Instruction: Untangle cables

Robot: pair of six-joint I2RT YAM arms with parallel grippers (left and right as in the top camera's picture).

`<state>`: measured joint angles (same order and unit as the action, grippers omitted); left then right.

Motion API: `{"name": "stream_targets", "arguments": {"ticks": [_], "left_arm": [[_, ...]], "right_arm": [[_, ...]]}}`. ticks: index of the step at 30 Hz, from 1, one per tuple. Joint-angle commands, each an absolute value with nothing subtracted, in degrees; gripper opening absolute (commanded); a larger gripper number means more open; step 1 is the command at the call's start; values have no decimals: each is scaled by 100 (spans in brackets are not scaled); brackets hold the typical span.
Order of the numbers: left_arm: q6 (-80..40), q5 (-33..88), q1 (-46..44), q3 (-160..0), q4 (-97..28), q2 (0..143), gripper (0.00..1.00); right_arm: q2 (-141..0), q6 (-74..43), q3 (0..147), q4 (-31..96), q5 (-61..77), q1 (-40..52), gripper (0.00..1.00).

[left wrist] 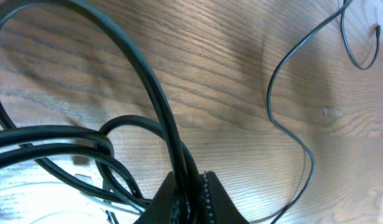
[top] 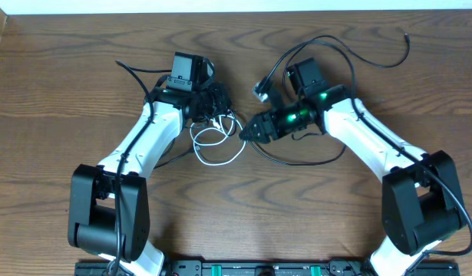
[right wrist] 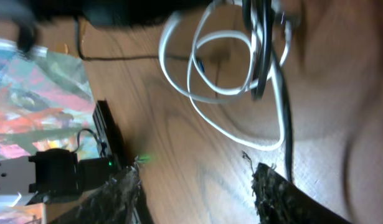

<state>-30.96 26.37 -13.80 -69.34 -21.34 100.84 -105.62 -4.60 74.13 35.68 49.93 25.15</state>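
Brown wooden table (top: 59,84) carries everything we see. Our left gripper (left wrist: 190,190) is pinched tight on a loop of the long thin black cord (left wrist: 268,102); our right gripper (right wrist: 196,180) gapes wide, holding nothing. That cord sprawls across mid-table, tangled with the short thin white cord (top: 216,146) coiled between both grippers.

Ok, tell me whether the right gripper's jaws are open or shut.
Open: the right gripper has its jaws wide apart in its wrist view, gripping nothing.
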Motion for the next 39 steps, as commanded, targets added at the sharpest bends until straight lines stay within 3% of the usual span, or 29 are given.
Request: {"name": "stream_targets", "arguments": {"ticks": [1, 7, 14, 21, 27, 39], "left_arm": [[-3398, 2851, -1304, -6945, -2165, 10116, 7], [-3395, 3391, -1114, -6945, -2222, 10116, 7], [-3404, 4182, -943, -6945, -2314, 10116, 7], [-3387, 3918, -943, -6945, -2318, 10116, 7], [-3354, 3793, -943, -6945, -2421, 10116, 7], [-3347, 3640, -943, -6945, -2443, 10116, 7]], "right_arm": [[-10615, -381, 7196, 3776, 4556, 2755, 55], [-10617, -639, 6952, 3747, 3588, 2902, 56], [-10748, -738, 6952, 3514, 3570, 2910, 62], [-10715, -762, 7065, 3240, 4198, 2805, 59], [-10543, -530, 7238, 3188, 4285, 2987, 63], [-10532, -445, 7271, 3614, 3546, 3682, 66]]}}
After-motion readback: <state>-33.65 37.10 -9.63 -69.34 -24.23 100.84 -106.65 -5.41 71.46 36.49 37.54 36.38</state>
